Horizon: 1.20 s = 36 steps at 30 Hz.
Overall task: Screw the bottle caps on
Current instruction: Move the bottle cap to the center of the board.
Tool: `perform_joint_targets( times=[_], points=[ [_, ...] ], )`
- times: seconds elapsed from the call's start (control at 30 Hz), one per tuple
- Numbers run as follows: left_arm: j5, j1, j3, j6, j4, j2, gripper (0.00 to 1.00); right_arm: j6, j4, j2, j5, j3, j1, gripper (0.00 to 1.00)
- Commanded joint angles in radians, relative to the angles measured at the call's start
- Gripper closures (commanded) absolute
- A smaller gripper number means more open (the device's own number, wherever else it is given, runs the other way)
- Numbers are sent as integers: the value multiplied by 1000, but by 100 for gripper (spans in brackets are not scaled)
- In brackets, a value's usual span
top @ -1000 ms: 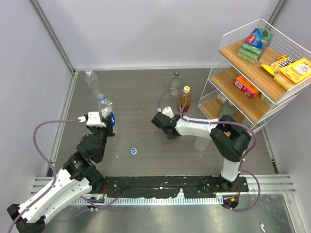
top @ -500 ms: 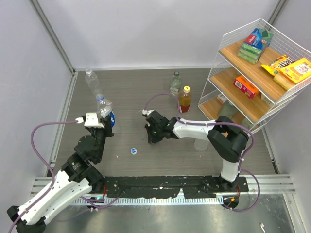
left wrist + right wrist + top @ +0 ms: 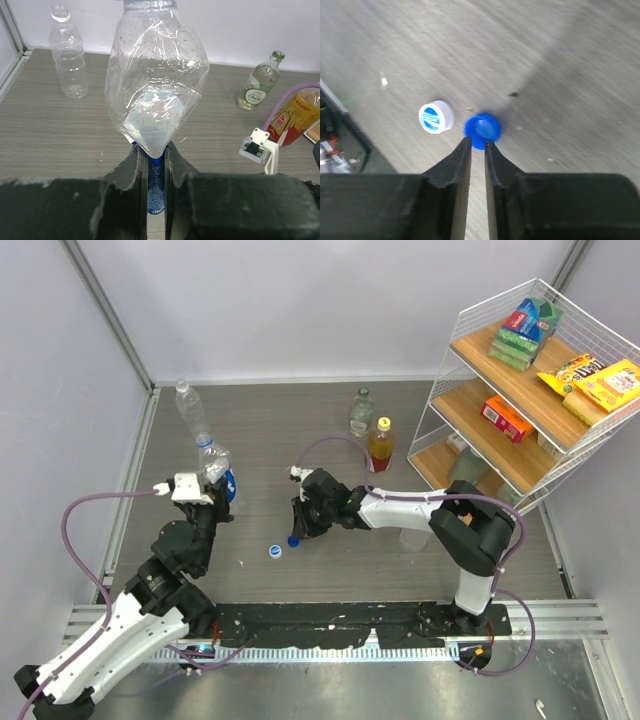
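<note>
My left gripper (image 3: 152, 150) is shut on the blue-labelled lower part of a crumpled clear bottle (image 3: 157, 85), held upright at the left (image 3: 215, 472). My right gripper (image 3: 477, 144) is low over the table near the middle (image 3: 300, 523), its jaws nearly together with nothing between them. A dark blue cap (image 3: 482, 131) lies just past its fingertips (image 3: 293, 540). A white cap with a blue middle (image 3: 435, 117) lies beside it (image 3: 274, 551).
A clear uncapped bottle (image 3: 188, 405) stands at the back left. A green-capped bottle (image 3: 361, 412) and an amber bottle with a yellow cap (image 3: 379, 445) stand at the back middle. A wire shelf with snack boxes (image 3: 530, 390) fills the right.
My right gripper has moved left and nearer, towards the white cap. The dark blue cap now shows at its tips. The left gripper and its bottle have hardly moved.
</note>
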Motion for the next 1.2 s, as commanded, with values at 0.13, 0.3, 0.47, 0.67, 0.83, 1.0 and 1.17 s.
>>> perform_joint_targets(
  times=[0.13,0.3,0.47,0.67,0.83,1.0,1.17],
  points=[
    [6,7,6,-17,27,11,100,-113,-159,-2,212,72,27,64],
    [12,7,6,-18,25,8,100,-116,-186,39,242,122,54,64],
    [17,7,3,-20,27,8,100,-101,-191,33,292,129,59,63],
    [15,7,1,-20,28,6,100,-86,-237,55,363,122,57,82],
    [15,7,3,-18,30,11,100,-63,-275,67,426,104,57,81],
    [15,7,1,-15,34,16,100,-40,-305,39,530,61,54,76],
    [15,7,3,-14,34,25,100,-67,-300,15,522,56,50,73]
  ],
)
